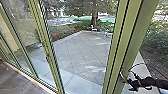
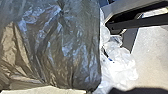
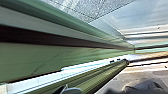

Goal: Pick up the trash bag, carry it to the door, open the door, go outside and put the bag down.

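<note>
At the lower right of the head view, my right gripper is beside the thick green door frame; contact between them is unclear. Long green frame pieces cross the right wrist view at close range. A dark, shiny trash bag, gathered to a knot near its top, looms large in the left wrist view. Whitish translucent plastic bulges out next to it. How the left gripper meets the bag cannot be made out.
Glass panels with green posts run along the left. Beyond them lies a paved yard, with a tree and shrubs behind. Brown indoor floor is at the lower left.
</note>
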You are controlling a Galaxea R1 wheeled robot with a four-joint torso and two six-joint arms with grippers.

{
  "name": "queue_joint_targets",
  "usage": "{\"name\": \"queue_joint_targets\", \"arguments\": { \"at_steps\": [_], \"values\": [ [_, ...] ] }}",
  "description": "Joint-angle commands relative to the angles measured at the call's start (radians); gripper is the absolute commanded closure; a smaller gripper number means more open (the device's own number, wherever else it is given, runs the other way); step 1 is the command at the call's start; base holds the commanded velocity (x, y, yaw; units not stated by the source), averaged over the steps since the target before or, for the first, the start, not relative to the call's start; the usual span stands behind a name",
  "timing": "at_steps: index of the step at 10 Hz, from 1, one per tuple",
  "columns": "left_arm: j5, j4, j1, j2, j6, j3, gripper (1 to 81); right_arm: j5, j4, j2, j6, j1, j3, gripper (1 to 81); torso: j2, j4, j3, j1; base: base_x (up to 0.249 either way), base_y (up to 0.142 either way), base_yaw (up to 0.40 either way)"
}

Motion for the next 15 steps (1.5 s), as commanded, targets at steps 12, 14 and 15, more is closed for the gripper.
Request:
{"name": "queue_joint_targets", "arguments": {
  "at_steps": [12,14,15],
  "values": [
    [0.074,0.005,0.004,0.012,0.004,0.004,81.1,-0.179,-0.301,-0.29,0.009,0.559,0.228,1.0,0.001,0.0,-0.004,-0.003,0.0,0.0,0.0],
    [0.074,0.005,0.002,0.015,0.004,0.004,81.1,-0.231,-0.357,-0.297,0.009,0.617,0.221,1.0,0.001,0.0,-0.004,-0.003,0.0,0.0,0.0],
    [0.074,0.005,0.004,0.015,0.004,0.005,81.1,-0.259,-0.383,-0.302,0.009,0.641,0.221,1.0,0.001,0.0,-0.004,-0.003,0.0,0.0,0.0]
  ]
}}
